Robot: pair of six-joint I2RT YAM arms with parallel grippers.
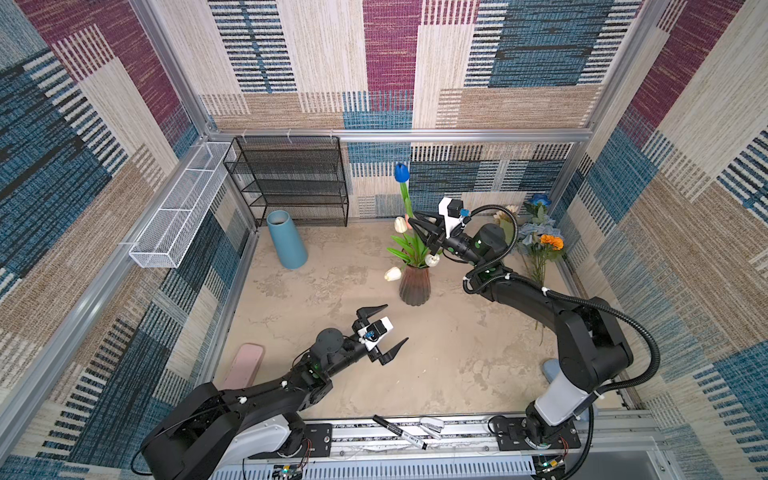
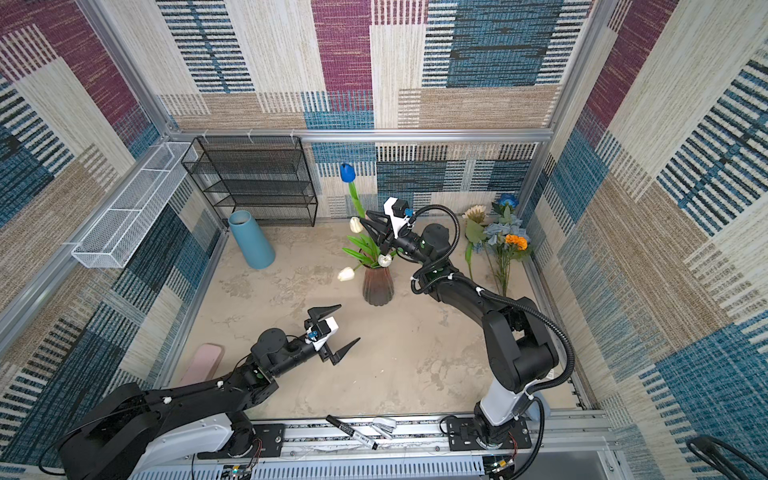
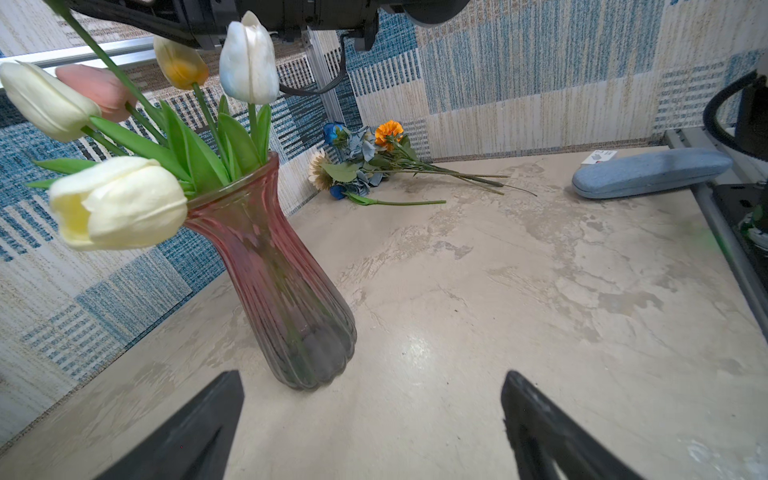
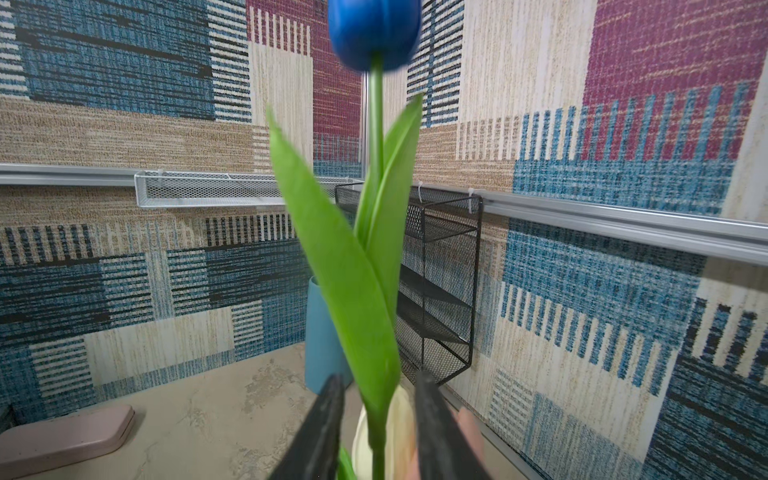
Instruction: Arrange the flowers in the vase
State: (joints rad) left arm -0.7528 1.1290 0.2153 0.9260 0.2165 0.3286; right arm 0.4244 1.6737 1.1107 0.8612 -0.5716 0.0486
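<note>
A ribbed reddish glass vase (image 1: 414, 286) (image 2: 378, 286) (image 3: 282, 291) stands mid-table, holding white tulips (image 3: 120, 199), a pink tulip (image 3: 95, 85) and a yellow one (image 3: 180, 62). A blue tulip (image 1: 401, 172) (image 2: 347, 172) (image 4: 374, 33) rises upright above the vase. Its stem passes between the jaws of my right gripper (image 1: 413, 218) (image 2: 365, 217) (image 4: 380, 378), which stand open with a gap on each side of the stem. More flowers (image 1: 536, 237) (image 2: 505, 237) (image 3: 365, 162) lie against the right wall. My left gripper (image 1: 397, 323) (image 2: 350, 322) (image 3: 372, 376) hovers wide open and empty in front of the vase.
A blue cylinder container (image 1: 286, 243) stands at the back left beside a black mesh rack (image 1: 291, 183). A white wire basket (image 1: 183, 203) hangs on the left wall. A pink case (image 1: 245, 365) lies front left, a blue case (image 3: 648, 172) front right. A marker (image 1: 399, 432) rests on the front rail.
</note>
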